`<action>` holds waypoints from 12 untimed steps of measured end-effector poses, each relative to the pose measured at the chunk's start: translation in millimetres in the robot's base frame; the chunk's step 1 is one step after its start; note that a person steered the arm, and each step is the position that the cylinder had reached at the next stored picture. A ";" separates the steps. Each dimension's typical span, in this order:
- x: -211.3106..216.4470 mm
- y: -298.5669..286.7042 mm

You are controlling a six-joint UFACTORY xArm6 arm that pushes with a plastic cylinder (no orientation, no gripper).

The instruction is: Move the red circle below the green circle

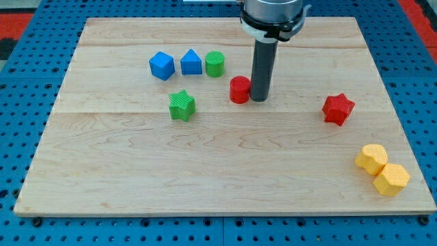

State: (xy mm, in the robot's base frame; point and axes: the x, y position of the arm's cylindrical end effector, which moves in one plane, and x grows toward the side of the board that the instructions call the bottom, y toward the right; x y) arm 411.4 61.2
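Observation:
The red circle [239, 89] sits on the wooden board [225, 164] a little above the middle. The green circle [214, 63] stands up and to the left of it, apart. My tip [259, 99] is at the red circle's right side, touching or nearly touching it. The dark rod rises from there to the view's top.
A blue cube [162, 65] and a blue pentagon-like block [191, 63] stand left of the green circle. A green star [182, 106] lies lower left of the red circle. A red star [338, 108] is at the right. Two yellow blocks [382, 169] sit at the bottom right.

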 end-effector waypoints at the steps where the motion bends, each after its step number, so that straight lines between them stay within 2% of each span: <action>1: 0.0 -12.7; 4: 0.0 -54.8; 6: 6.8 -15.1; 7: -17.1 -16.3; 12: -23.3 -28.9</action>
State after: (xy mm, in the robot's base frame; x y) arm 388.2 32.3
